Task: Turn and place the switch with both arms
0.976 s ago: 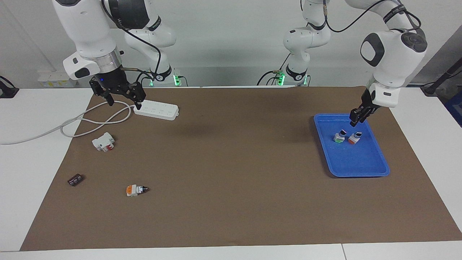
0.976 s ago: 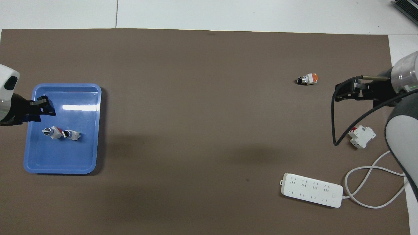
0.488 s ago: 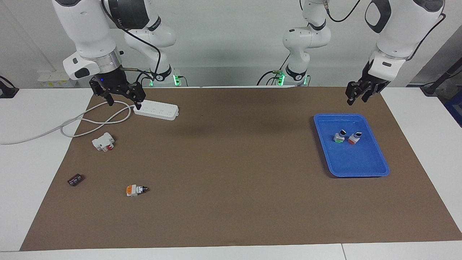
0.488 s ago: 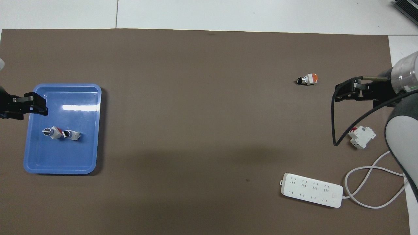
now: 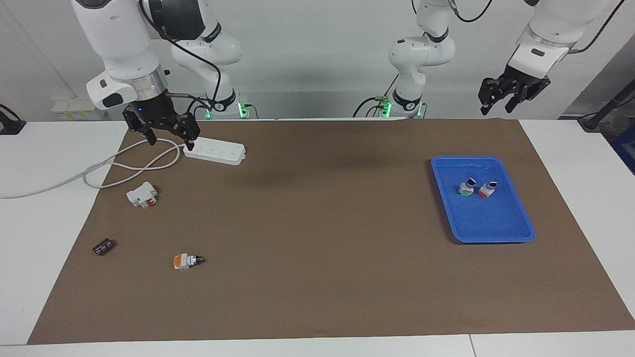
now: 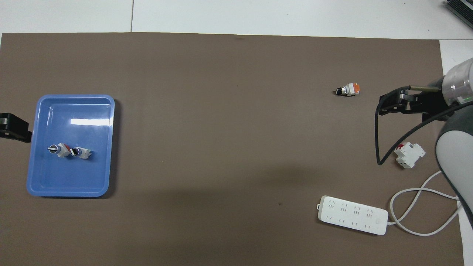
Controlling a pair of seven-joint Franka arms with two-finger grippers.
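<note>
Facing view: my right pincer (image 5: 168, 140) hangs over the power strip's (image 5: 214, 150) cabled end, fingers spread wide and holding nothing. My left pincer (image 5: 496, 105) is raised over the counter's (image 5: 317, 277) edge at my own end, above the blue tray (image 5: 516, 233), its fingers apart and empty. One switch (image 5: 187, 261) lies on its side on the brown mat (image 5: 317, 223) toward my right arm's end, orange face up, black knob pointing toward my left arm's end. Farther toward that end sits a dark chip (image 5: 102, 247); nearer me, a white-and-red breaker (image 5: 142, 194). Two more switches (image 5: 478, 188) stand in the tray, touching or nearly so. Overhead, my left pincer is cut off by the frame edge, and my right arm's (image 6: 456, 155) bulk hides part of the strip's cord (image 6: 421, 210).
</note>
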